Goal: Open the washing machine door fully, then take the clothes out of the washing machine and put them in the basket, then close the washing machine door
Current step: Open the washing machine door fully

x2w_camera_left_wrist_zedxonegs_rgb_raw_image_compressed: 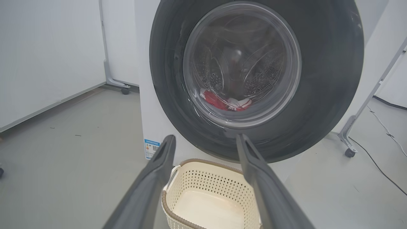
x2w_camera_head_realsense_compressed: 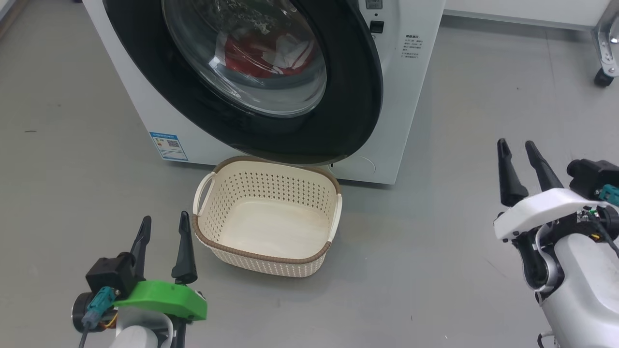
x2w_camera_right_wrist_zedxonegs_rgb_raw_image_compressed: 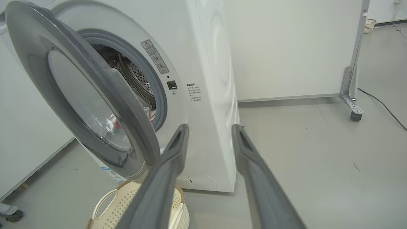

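While the glossy black-rimmed round door [x2w_camera_head_realsense_compressed: 349, 96] hung ajar, left gripper [x2w_camera_head_realsense_compressed: 165, 217] and right gripper [x2w_camera_head_realsense_compressed: 516, 143] both sat spread apart, gripping nothing.

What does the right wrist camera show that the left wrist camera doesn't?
Right wrist view: the washing machine door seen from the side, standing ajar, with the grey rubber ring and steel drum in the gap. Left wrist view: the door face-on, the red clothes clearly behind its glass, and the bare bottom of the basket. Shared: the door, the white washing machine and the basket below the door.
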Available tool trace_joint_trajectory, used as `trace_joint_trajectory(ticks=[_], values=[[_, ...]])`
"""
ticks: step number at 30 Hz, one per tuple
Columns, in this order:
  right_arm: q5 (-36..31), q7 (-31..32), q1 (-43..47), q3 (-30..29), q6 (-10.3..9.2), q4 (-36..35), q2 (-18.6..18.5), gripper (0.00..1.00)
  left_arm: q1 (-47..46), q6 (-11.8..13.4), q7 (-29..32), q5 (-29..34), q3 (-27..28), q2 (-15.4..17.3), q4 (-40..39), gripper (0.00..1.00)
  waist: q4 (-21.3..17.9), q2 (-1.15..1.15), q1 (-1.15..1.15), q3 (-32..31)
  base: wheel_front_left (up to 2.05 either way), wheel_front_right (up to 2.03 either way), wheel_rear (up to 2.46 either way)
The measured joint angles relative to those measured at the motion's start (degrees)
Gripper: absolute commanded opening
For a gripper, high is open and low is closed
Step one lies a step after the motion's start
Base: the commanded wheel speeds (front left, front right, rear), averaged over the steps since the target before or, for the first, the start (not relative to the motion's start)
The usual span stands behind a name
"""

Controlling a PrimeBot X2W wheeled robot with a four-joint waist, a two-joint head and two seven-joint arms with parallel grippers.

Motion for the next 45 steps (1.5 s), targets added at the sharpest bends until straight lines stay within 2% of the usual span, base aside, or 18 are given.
trace_joint_trajectory(ticks=[4, 16, 32, 45], values=[[-0.73, -2.36, 2.72, -0.35, -1.46, -0.68, 0.55, 1.0, 0.19, -0.02, 0.0, 0.08, 0.49, 0.01, -0.48, 1.0, -0.33, 0.0, 0.0, -0.12, 0.0, 0.0, 0.0], [-1.94, -3.44, 7.72, -1.34, -4.37, -3.6, 1.92, 1.0, 1.31, -0.52, 0.0, 0.08, 2.11, 0.01, -1.66, 1.0, -1.33, 0.0, 0.0, -0.25, 0.0, 0.0, 0.0], [-3.9, -3.91, 10.1, -2.07, -5.44, -7.35, 2.75, 1.0, 1.81, -1.02, 0.0, 0.14, 2.1, 0.02, -1.93, 1.0, -2.38, 0.0, 0.0, 0.09, 0.0, 0.0, 0.0], [-4.25, -4.09, 12.08, -2.69, -5.47, -9.16, 3.02, 1.0, 2.03, -1.03, 0.0, 0.14, 2.07, 0.02, -1.98, 1.0, -2.2, 0.0, 0.0, 0.01, 0.0, 0.0, 0.0]])
